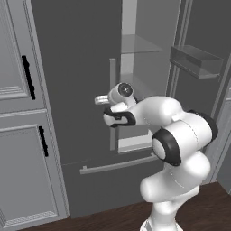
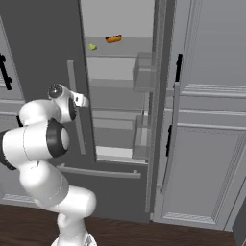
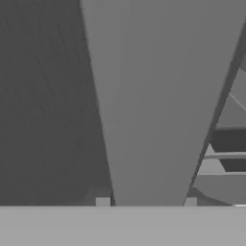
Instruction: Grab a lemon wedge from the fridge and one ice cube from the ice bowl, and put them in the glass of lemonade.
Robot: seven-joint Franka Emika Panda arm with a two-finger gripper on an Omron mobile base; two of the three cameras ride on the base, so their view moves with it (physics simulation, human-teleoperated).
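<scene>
At fridge [image 1: 81, 81] left door: gripper [image 3: 146, 202] closed on vert. bar handle [image 3: 153, 96], approx. half shut. Right door ajar already; lemon wedge [image 2: 92, 47] on upper shelf beside hot dog [image 2: 113, 38]. Advised: pulled along hinge arc, grip kept square.

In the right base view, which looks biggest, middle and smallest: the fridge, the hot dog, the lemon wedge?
1. Fridge, far the biggest.
2. Hot dog.
3. Lemon wedge, a bit smaller; both sit on the same shelf.
</scene>
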